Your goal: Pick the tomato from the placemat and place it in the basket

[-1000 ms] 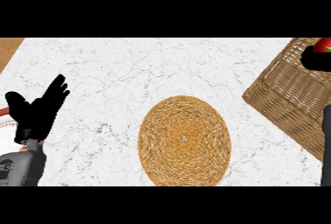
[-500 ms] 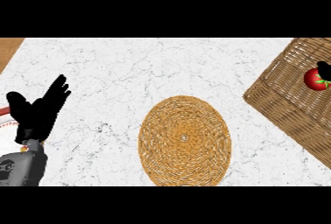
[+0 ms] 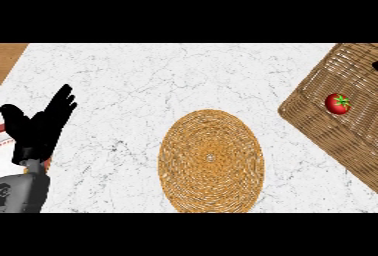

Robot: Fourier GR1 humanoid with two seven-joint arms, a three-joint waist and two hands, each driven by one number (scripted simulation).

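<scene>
Resting inside the basket [image 3: 336,125], at the view's right, is the tomato [image 3: 338,103], red with a green calyx, lying on the woven floor near the basket's middle. One second ago it was half hidden by a dark shape at the basket's top edge; half a second ago it sat higher and the dark shape was nearly gone; now it has settled lower and nothing covers it. Right hand: almost out of view, only a dark fingertip still showing at the right edge. Placemat [image 3: 211,161]: round, woven, centre of the counter [image 3: 162,75], bare of the tomato. Left hand [image 3: 38,127]: at the view's left edge, fingers straight and spread upward, holding nothing, unmoved across all three pictures. Judgement: the placing looks done and the tomato released. Brands, labels, writing: none readable anywhere in view.
</scene>
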